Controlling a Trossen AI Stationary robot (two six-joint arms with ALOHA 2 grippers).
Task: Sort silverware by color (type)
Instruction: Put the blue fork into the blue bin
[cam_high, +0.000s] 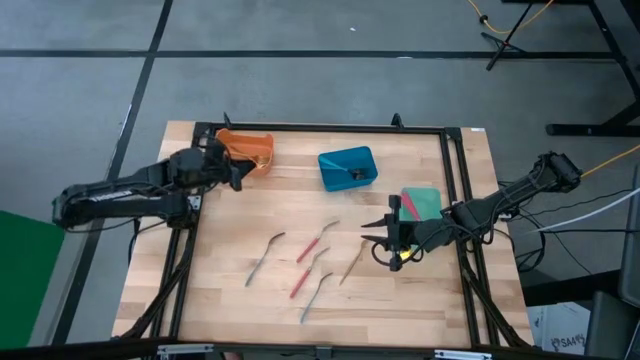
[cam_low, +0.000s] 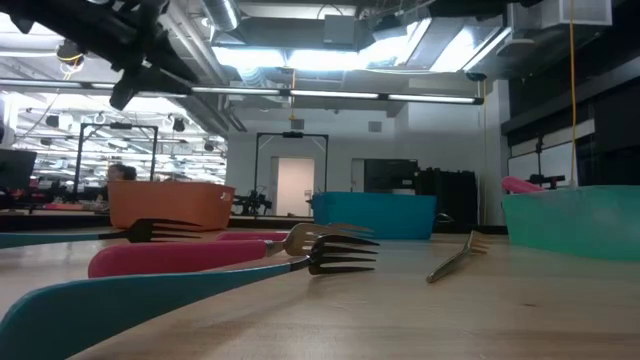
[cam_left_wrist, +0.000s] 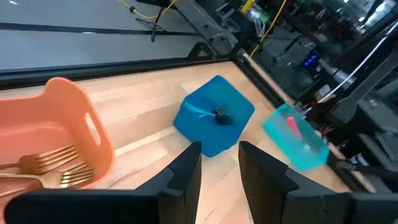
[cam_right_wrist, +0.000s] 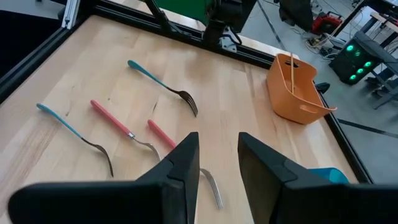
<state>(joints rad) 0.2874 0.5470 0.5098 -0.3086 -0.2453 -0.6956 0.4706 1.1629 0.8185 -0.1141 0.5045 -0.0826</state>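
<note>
Your left claw hangs open over the orange plastic bin holding gold forks. Teal- and red-handled forks lie loose mid-counter. Your right claw, fingers parted and empty, hovers beside the green bin.

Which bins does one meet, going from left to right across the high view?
orange bin → blue bin → green bin
</note>
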